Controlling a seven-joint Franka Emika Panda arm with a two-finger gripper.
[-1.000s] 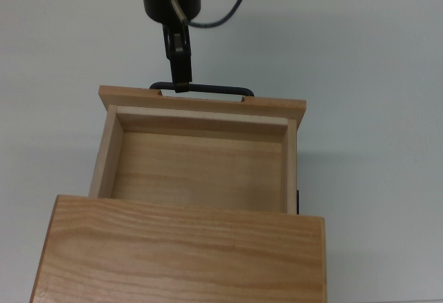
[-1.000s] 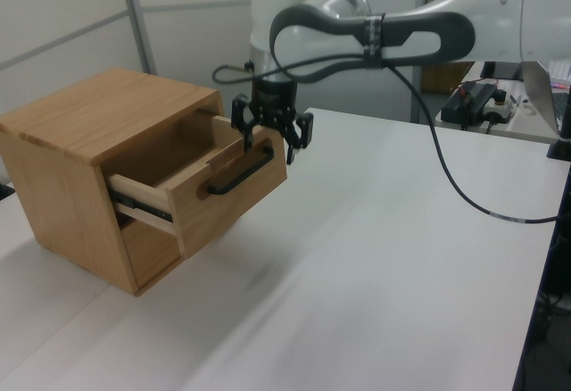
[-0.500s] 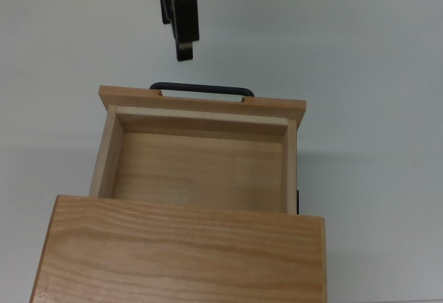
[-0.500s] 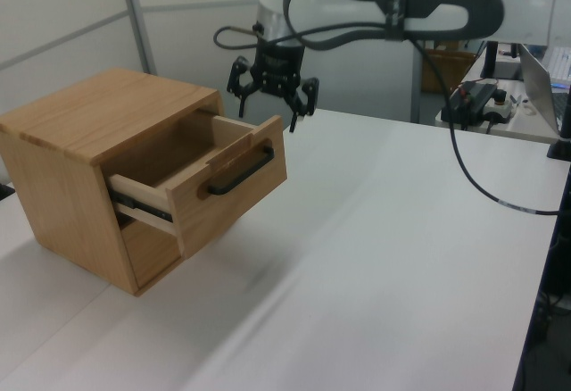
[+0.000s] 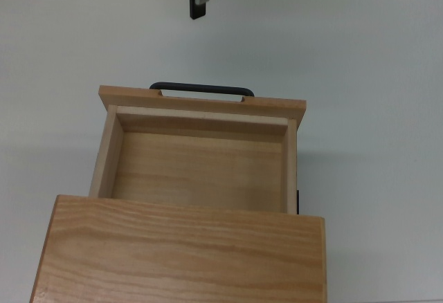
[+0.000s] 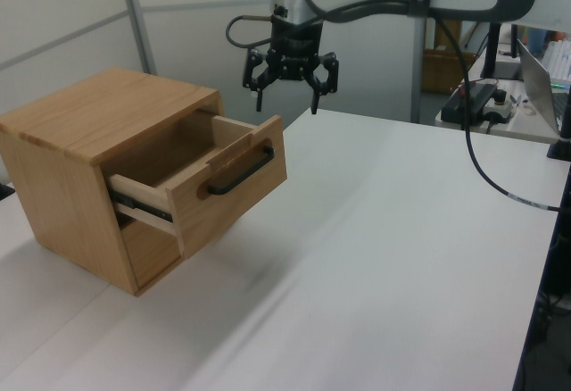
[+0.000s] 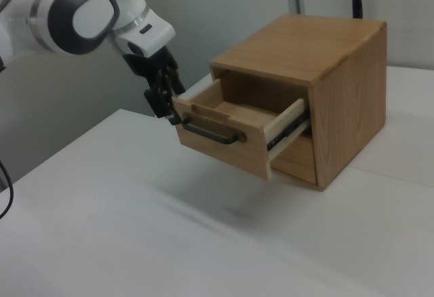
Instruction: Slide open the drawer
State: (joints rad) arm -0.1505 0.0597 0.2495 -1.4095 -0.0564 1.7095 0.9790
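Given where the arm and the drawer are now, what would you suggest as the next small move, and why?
Probably just keep retreating up and away, then stop. The drawer already sits well out of the cabinet, its handle is free, and the gripper hangs open above and clear of it, holding nothing.

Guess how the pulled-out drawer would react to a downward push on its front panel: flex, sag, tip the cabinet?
The drawer looks like rigid wood, so flex seems unlikely. It hangs well out of the cabinet on dark side rails, so any sag would probably come from them. The cabinet looks bulky with a broad base; tipping seems unlikely, though its weight is unknown.
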